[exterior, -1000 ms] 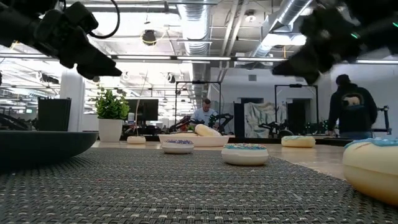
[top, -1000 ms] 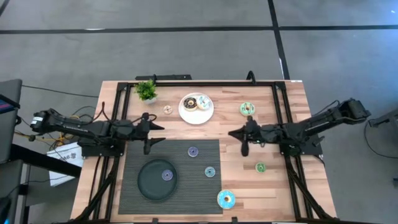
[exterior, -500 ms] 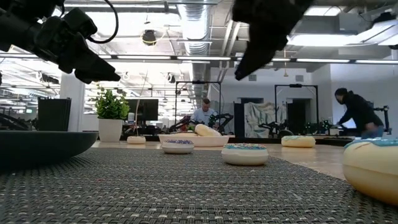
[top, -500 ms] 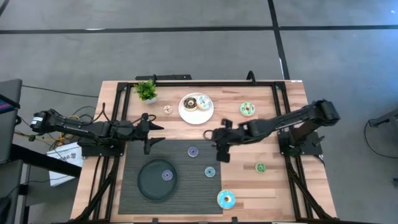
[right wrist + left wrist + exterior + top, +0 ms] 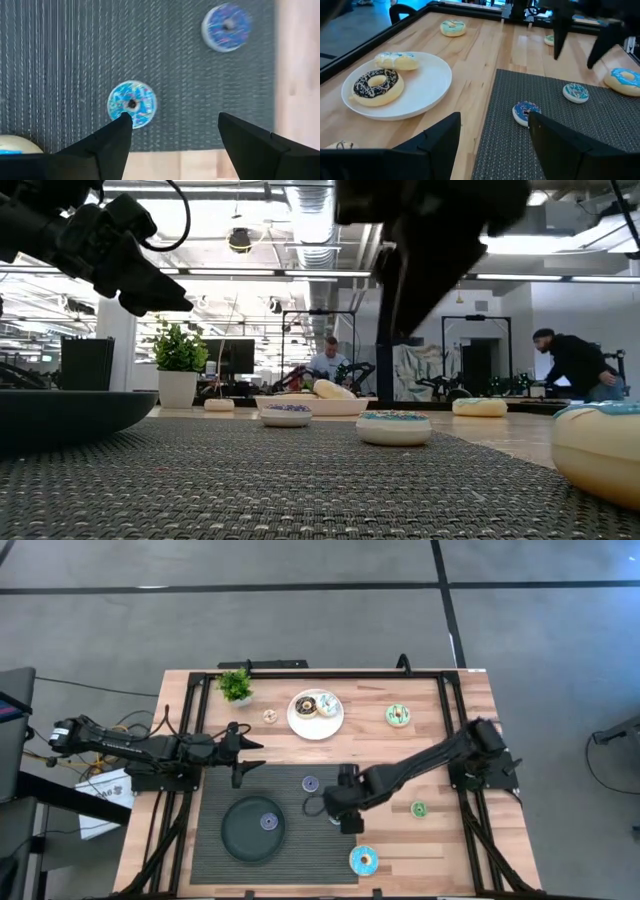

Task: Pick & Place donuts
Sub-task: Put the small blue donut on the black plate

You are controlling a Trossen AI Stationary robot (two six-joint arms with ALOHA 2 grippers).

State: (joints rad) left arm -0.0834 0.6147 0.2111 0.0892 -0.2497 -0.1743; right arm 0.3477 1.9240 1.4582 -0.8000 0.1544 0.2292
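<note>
Open-plan robotics lab, exposed ceiling ducts (image 5: 300,220), other robot rigs (image 5: 345,375), person (image 5: 570,365) working behind

I see a dark grey ribbed mat (image 5: 300,840) on the pale wooden table (image 5: 470,730), which is edged by a black frame. On the plain white plate (image 5: 427,90) sit 2 donuts: a chocolate-brown donut (image 5: 375,86) with pale sprinkles and a white-iced donut (image 5: 396,60) flecked with blue. On the mat lie a small purple donut (image 5: 226,27) and a small teal donut (image 5: 132,104), both speckled. The large blue donut (image 5: 363,860) has a cream base. A green-iced donut (image 5: 398,716) and a small green donut (image 5: 418,809) rest on bare wood. The black dish (image 5: 252,830) holds what looks like another purple donut (image 5: 267,823). Both arms are black.
</note>
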